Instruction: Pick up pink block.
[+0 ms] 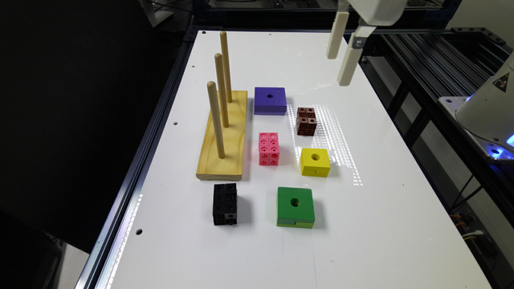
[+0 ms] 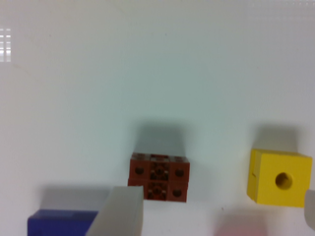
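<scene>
The pink block (image 1: 268, 149), made of snapped cubes with round holes, stands on the white table (image 1: 373, 224) between the wooden peg base and the yellow block (image 1: 315, 161). My gripper (image 1: 338, 69) hangs high above the table's far side, well away from the pink block and past the dark brown block (image 1: 306, 121). In the wrist view the gripper (image 2: 216, 196) is open with nothing between its fingers (image 2: 118, 214). The brown block (image 2: 159, 177) lies below it, and a pink blur (image 2: 241, 227) shows at the picture's edge.
A wooden base (image 1: 223, 140) with three upright pegs stands at the exterior view's left. A purple block (image 1: 270, 100), a green block (image 1: 295, 207) and a black block (image 1: 225, 203) surround the pink one. Black rails run along the table's sides.
</scene>
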Motion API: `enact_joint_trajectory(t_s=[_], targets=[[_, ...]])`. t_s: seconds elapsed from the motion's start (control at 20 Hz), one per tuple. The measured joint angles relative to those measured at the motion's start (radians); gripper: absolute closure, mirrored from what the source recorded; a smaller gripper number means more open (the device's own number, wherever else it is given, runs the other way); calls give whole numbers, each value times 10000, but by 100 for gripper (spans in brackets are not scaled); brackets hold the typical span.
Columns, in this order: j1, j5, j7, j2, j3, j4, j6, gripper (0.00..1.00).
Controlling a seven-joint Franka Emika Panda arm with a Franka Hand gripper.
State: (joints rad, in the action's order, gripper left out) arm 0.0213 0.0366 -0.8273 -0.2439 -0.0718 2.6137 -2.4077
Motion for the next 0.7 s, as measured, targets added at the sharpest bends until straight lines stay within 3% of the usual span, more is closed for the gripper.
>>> enact_joint_trajectory(t_s=[0.25, 0.7], targets=[[1, 0, -39, 447, -46, -428, 0, 0], [2, 0, -407, 856, -385, -928, 0, 0]])
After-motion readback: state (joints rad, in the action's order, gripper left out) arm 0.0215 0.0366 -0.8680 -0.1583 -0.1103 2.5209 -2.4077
